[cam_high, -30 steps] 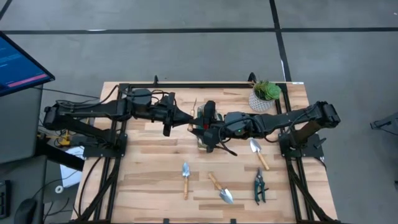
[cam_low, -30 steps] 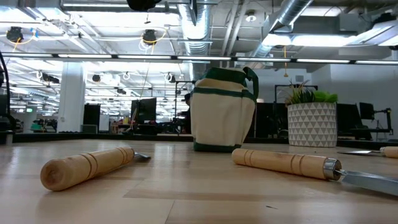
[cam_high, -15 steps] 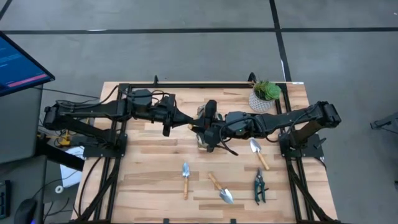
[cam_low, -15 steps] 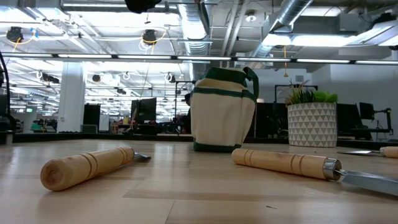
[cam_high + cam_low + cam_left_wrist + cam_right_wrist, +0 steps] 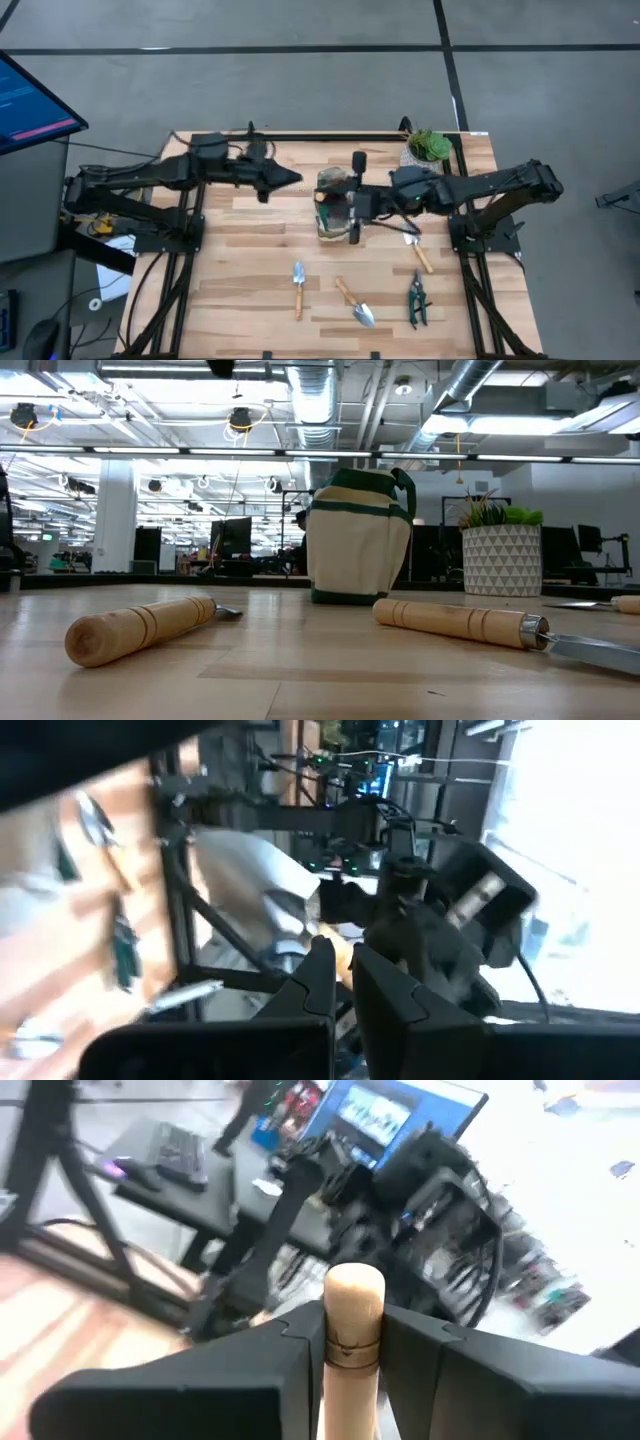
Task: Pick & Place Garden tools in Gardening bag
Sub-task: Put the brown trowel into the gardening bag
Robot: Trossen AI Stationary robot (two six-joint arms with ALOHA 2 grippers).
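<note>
- Wooden trowel handle (image 5: 353, 1342) sits clamped between your right gripper (image 5: 352, 1355) fingers, plain only from its wrist camera.
- Just beneath that gripper, from overhead, you see the gardening bag (image 5: 335, 205).
- Beyond the bag, your left gripper (image 5: 291, 178) hangs closed, empty.
- Toward the table's front edge lie two trowels (image 5: 298, 285) and the pruning shears (image 5: 416, 300).

A beige gardening bag (image 5: 333, 203) with dark green trim stands upright mid-desk, while three wooden-handled trowels (image 5: 298, 287), (image 5: 354, 303), (image 5: 418, 248) and green-handled pruning shears (image 5: 416, 299) lie flat nearer the front edge, and another wooden handle (image 5: 353, 1330) is gripped upright.
</note>
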